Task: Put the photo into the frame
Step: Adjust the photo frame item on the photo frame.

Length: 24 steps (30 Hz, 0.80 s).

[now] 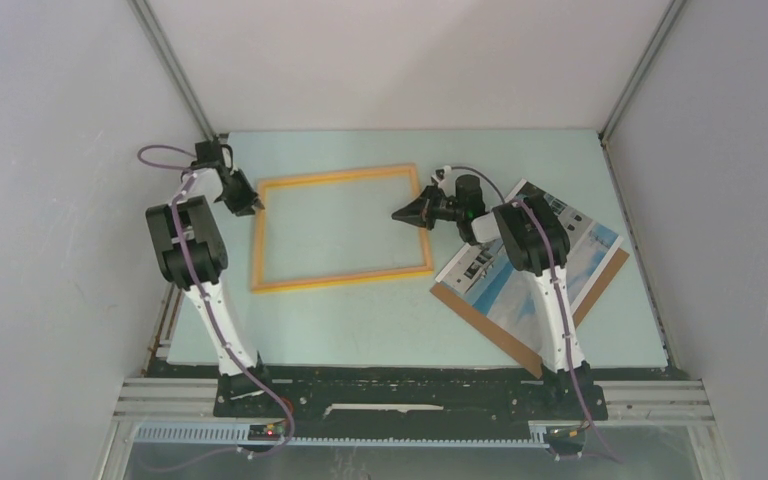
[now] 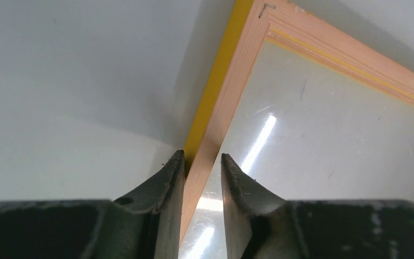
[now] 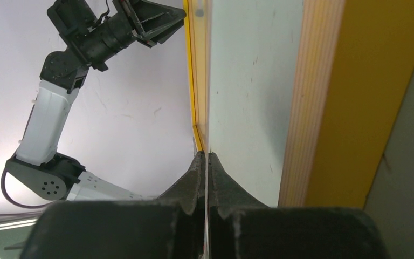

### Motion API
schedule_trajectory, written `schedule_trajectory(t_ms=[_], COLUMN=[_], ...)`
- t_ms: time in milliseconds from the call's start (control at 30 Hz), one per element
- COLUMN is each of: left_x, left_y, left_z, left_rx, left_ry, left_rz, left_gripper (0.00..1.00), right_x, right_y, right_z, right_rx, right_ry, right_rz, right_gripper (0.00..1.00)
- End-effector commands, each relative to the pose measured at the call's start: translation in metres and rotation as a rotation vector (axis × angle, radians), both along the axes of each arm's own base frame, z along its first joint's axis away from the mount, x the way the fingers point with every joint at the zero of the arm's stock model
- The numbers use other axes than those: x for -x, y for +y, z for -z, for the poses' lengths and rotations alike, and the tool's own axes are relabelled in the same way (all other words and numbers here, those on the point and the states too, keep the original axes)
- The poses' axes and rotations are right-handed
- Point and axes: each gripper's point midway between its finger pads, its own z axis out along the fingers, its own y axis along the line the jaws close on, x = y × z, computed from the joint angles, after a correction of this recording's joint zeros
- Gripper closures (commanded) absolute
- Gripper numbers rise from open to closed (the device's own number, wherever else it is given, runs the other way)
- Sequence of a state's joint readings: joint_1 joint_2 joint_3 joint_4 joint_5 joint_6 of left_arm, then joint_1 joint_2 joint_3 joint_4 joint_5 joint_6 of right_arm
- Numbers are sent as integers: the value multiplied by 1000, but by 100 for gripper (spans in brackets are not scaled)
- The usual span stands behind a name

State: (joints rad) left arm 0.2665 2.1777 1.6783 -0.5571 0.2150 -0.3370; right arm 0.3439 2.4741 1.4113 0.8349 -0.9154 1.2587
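Note:
The frame (image 1: 340, 277), with a thin yellow-orange rim and a clear pane, lies flat mid-table. My left gripper (image 1: 244, 198) is at its far left corner. In the left wrist view its jaws (image 2: 202, 157) straddle the wooden rim (image 2: 248, 70) but are not shut on it. My right gripper (image 1: 400, 215) reaches in over the right rim. In the right wrist view it (image 3: 205, 155) is shut on a thin clear sheet seen edge-on, the pane, beside the rim (image 3: 356, 108). The photo (image 1: 520, 285) lies face up to the right, untouched.
The brown backing board (image 1: 485, 325) lies under the photo, sticking out at its near edge. The right arm's forearm crosses above the photo. Grey walls close in the table on the left, right and back. The left arm (image 3: 48, 118) shows in the right wrist view.

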Motion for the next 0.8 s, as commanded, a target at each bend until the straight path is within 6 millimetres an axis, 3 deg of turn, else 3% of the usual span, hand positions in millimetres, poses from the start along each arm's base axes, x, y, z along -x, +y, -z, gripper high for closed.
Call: schedule_trajectory(t_ms=[0,133,367,500,633,767], left_x=[33,36,31,24,12,0], left_y=[-26,-28,-22,-5,14,12], left_z=[-23,-47,-39,-46,-47,-34], left_rx=[15,2,15,12,10,57], left_ry=[38,-11,-13,-65,-87,-79], left_rz=[46,57,12,-71,-141,-136], left_gripper=[65,54,53,46,46,55], right_x=[9,10,8,9,8,5], right_y=[-4,-13,-13,-9,-3,-1], right_z=[-44,-44,-41,-46,-46,-43], right_rx=[-38,-21,-7,-4,9,16], right_ry=[-123,-118,-129,-161,-176,-169], right_rz=[-39,-42,-90,-105,-120,-122], right_gripper=[100,100,100,100,100,100])
